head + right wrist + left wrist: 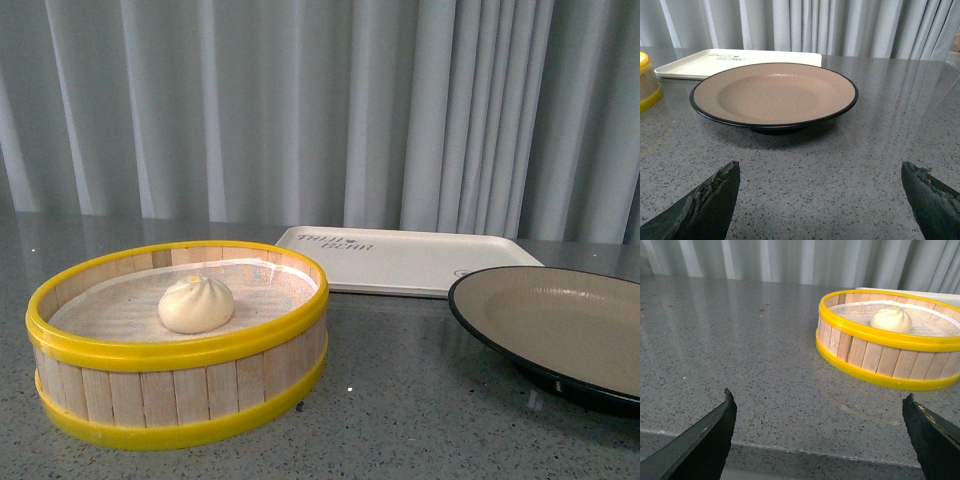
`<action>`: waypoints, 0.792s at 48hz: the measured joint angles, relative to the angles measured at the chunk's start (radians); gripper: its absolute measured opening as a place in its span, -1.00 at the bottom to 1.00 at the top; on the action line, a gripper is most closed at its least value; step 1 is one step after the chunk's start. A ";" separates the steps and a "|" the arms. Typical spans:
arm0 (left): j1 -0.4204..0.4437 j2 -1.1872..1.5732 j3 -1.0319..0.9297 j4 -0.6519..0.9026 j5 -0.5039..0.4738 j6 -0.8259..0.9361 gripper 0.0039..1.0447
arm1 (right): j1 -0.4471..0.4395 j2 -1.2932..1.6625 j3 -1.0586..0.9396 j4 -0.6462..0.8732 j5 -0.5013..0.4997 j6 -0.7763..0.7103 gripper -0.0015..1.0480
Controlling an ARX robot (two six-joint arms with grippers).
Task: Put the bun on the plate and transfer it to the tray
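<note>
The cream-white bun [196,303] lies inside a round wooden steamer with yellow rims [180,352] at the front left of the table. In the left wrist view the bun [891,319] shows well beyond my left gripper [817,402], which hangs open over the table's near edge. The empty plate [560,325], beige inside with a black rim, stands at the right. My right gripper [819,170] is open, a short way in front of the plate [774,95]. The off-white tray [405,259] lies behind, between steamer and plate. Neither arm shows in the front view.
The grey speckled table [400,420] runs back to a pale pleated curtain [320,110]. The steamer [890,342] stands in the left wrist view with bare tabletop between it and my fingers. The tray [735,61] lies just behind the plate.
</note>
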 joint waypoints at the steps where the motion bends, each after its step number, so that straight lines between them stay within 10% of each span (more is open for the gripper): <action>1: 0.000 0.000 0.000 0.000 0.000 0.000 0.88 | 0.000 0.000 0.000 0.000 0.000 0.000 0.84; 38: 0.000 0.000 0.000 0.000 0.000 0.000 0.88 | 0.000 0.000 0.000 0.000 0.000 0.000 0.84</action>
